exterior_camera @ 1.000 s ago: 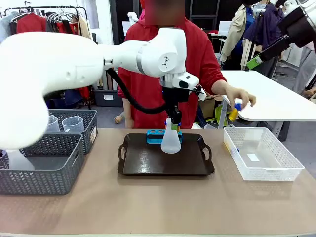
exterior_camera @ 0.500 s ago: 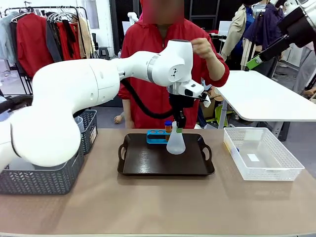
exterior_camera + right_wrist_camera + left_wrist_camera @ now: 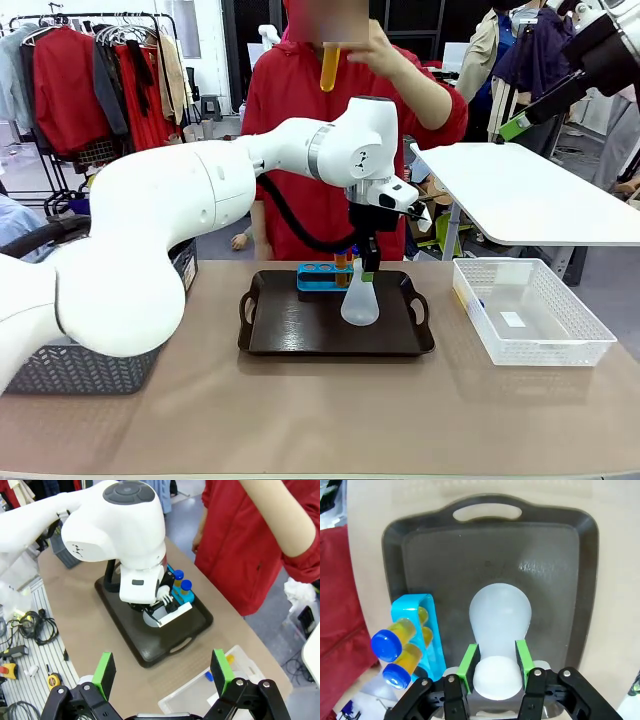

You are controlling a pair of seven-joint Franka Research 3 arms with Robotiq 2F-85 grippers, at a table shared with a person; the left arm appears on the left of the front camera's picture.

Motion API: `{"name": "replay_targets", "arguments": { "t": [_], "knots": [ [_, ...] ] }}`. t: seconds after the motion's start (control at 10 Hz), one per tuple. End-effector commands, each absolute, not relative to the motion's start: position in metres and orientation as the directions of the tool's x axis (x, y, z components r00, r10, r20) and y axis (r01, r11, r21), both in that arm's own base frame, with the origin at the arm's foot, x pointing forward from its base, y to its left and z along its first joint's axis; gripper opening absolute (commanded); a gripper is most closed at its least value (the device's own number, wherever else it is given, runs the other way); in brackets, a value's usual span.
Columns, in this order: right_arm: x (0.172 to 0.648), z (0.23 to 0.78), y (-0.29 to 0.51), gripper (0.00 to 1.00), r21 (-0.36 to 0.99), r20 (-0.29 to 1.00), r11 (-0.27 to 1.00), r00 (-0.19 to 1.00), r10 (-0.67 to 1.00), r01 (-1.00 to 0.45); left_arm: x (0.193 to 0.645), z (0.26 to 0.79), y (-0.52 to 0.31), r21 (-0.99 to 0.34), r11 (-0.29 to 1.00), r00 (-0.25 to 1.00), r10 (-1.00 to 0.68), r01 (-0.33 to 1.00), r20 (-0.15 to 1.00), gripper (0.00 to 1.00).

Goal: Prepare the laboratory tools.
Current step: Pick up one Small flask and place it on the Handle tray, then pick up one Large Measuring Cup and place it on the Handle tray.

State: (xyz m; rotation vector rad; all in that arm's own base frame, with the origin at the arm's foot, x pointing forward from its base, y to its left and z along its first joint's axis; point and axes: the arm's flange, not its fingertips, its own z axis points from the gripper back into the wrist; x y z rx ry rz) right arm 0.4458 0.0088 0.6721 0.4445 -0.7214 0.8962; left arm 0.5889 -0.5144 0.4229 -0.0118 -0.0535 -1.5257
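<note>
Looking across a tan table [image 3: 300, 420]: dark handled tray [image 3: 290, 335] in the middle, grey mesh basket [image 3: 80, 375] at the left edge, white lattice bin [image 3: 545, 352] on the right. A clothes rail [image 3: 90, 60] stands back left and a white table [image 3: 540, 200] back right. A person in red is at the far side.

The near half of the tabletop is bare, and there's a free strip between tray and bin. The tray's near floor is bare too. A blue rack [image 3: 315, 277] sits by its far rim with two blue-capped yellow tubes [image 3: 395, 642] in it, and the white flask [image 3: 360, 300] is just in front.

The left arm sweeps in across the middle with its wrist pointing straight down. The left gripper [image 3: 495, 665] has its green pads clamped on the flask's neck. Can't tell if the base touches the tray.

The right gripper [image 3: 162, 672] hangs high with its jaws spread wide, holding nothing.

The person's hand [image 3: 365, 45] holds another tube [image 3: 329, 68] up at head height.
</note>
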Motion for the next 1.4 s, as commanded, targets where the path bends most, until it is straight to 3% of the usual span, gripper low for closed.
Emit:
{"name": "replay_targets", "arguments": {
  "t": [0.0,0.5,0.8,1.3],
  "knots": [
    [0.446,0.673,0.009,1.0,0.053,0.731,0.554,0.41,0.545,-0.831,0.615,0.438,-0.535,0.022,0.019,0.018,-0.999,1.0,0.032,0.0],
    [0.446,0.673,0.009,1.0,0.053,0.731,0.554,0.41,0.545,-0.831,0.615,0.438,-0.536,0.014,0.015,0.015,-0.999,1.0,0.037,0.97],
    [0.446,0.673,0.009,1.0,0.053,0.731,0.554,0.41,0.545,-0.831,0.609,0.445,-0.532,0.008,0.03,0.029,-0.999,1.0,0.037,1.0],
    [0.446,0.673,0.009,1.0,0.053,0.731,0.554,0.41,0.545,-0.831,0.557,0.503,-0.495,0.067,0.091,0.089,-0.995,0.994,0.043,1.0]
  ]
}}
